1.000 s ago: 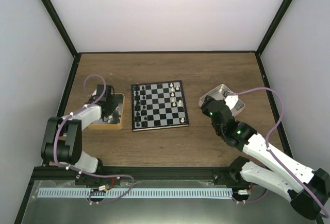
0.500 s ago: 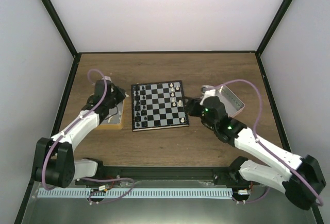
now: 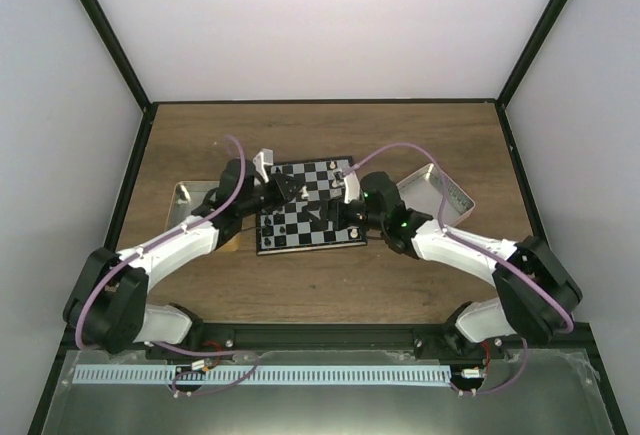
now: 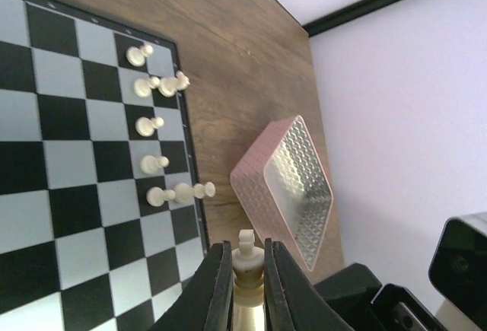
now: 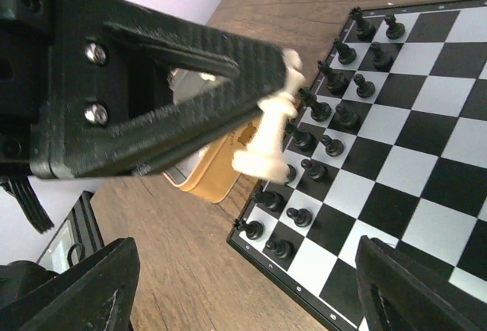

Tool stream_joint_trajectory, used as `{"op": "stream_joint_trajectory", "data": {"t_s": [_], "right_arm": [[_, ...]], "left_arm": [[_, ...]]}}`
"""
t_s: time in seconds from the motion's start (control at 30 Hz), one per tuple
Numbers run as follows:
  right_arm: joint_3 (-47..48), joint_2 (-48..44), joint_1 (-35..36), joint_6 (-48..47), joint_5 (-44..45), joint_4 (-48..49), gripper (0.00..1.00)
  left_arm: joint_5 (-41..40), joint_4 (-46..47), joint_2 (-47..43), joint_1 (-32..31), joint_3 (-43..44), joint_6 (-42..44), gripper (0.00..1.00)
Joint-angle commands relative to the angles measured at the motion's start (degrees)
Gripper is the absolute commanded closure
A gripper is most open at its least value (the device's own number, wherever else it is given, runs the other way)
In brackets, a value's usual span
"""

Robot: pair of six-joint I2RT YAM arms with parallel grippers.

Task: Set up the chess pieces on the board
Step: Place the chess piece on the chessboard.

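Tabletop (image 3: 400, 135): pink tray (image 4: 253, 173), tan tray (image 5: 215, 170) (left gripper (image 4: 245, 268) holds piece (image 4: 246, 243) over board (image 4: 76, 118)).

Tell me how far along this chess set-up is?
Done: the black pieces stand in two rows along one edge of the board. Partly done: only a handful of cream pieces stand at the opposite edge. In hand: the left gripper pinches one cream piece above the board; the right gripper is open and empty. Left: the rest of the cream side.
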Motion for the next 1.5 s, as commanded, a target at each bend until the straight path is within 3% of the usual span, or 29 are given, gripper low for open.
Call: {"op": "stream_joint_trajectory", "data": {"t_s": [0.0, 0.2, 0.4, 0.63, 0.73, 0.87, 0.97, 1.2, 1.47], "right_arm": [[3.3, 1.4, -0.3, 1.3, -1.4, 4.4, 0.21], [6.3, 5.4, -0.3, 4.3, 3.4, 3.8, 0.32], [7.1, 6.2, -0.2, 4.7, 6.1, 4.9, 0.53], [5.0, 5.8, -0.3, -2.2, 6.8, 7.4, 0.83], [3.6, 5.2, -0.3, -6.4, 5.3, 9.1, 0.86], [1.1, 3.0, -0.3, -12.3, 2.9, 11.1, 0.87], [-0.9, 0.9, -0.3, -17.4, 0.0, 12.3, 0.89], [-4.6, -3.5, -0.3, -25.7, -2.8, 16.3, 0.89], [-6.7, -5.6, -0.3, -29.3, -2.5, 18.1, 0.88]], "left_arm": [[2.8, 5.1, 1.3, -1.4, 1.9, -1.7, 0.91], [2.7, 5.4, 1.3, -3.0, 2.3, -1.5, 0.9], [2.3, 4.3, 0.8, -3.7, 2.2, -1.2, 0.9], [2.9, 1.5, -0.5, -3.8, 3.3, 0.2, 0.86], [5.0, -1.8, -1.7, -3.8, 5.6, 4.5, 0.74], [5.7, -14.9, -2.6, -3.0, 12.5, 12.6, 0.47], [8.8, -24.5, -1.6, -1.2, 16.8, 17.2, 0.37], [18.6, -37.3, 2.2, 0.9, 22.2, 25.7, 0.37], [29.3, -33.4, 1.3, 1.0, 21.2, 25.1, 0.55]]}}
